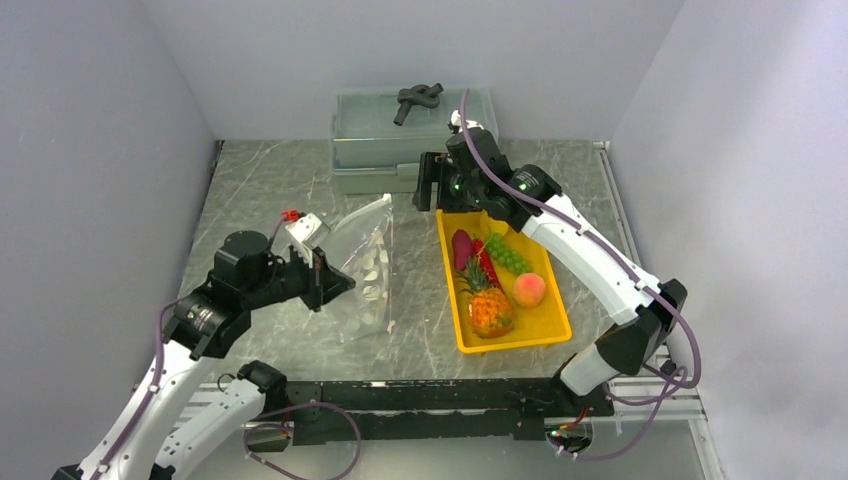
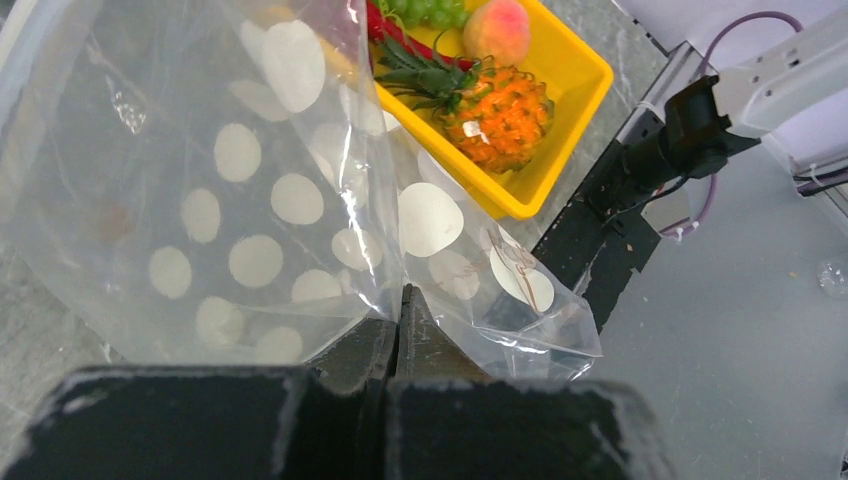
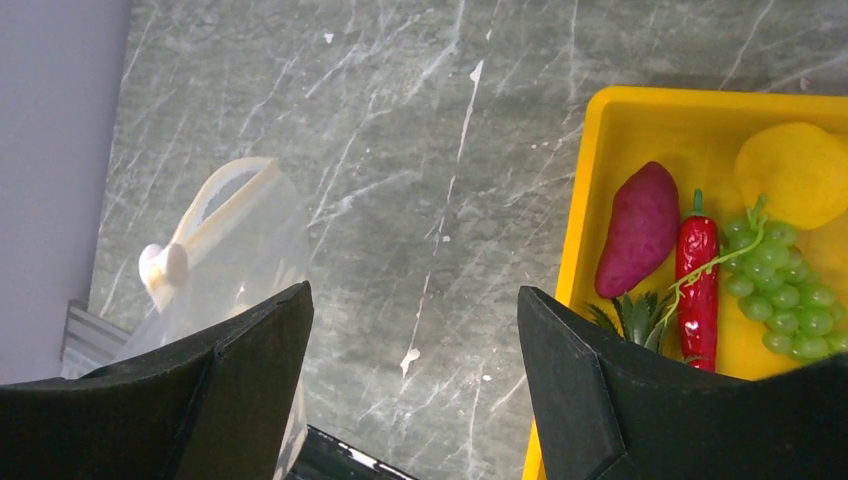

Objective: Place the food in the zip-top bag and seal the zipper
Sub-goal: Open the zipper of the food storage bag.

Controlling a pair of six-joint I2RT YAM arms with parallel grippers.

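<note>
— Grey marble tabletop (image 1: 260, 190) is shown between pale walls. What is found at centre-left of the frame?
— The left gripper (image 2: 398, 300) is seen pressed together on an edge of the zip-top bag (image 1: 368, 262); its whitish zipper (image 3: 228, 203) is shown in the right wrist view.
— And further right?
— The right gripper (image 3: 412, 292) is held with fingers wide apart, empty, by the upper end of the yellow tray (image 1: 550, 322). All the food is kept in that tray: sweet potato (image 1: 461, 248), chili (image 1: 487, 265), pineapple (image 1: 490, 310), grapes (image 1: 507, 254), peach (image 1: 529, 290), lemon (image 3: 790, 172).
</note>
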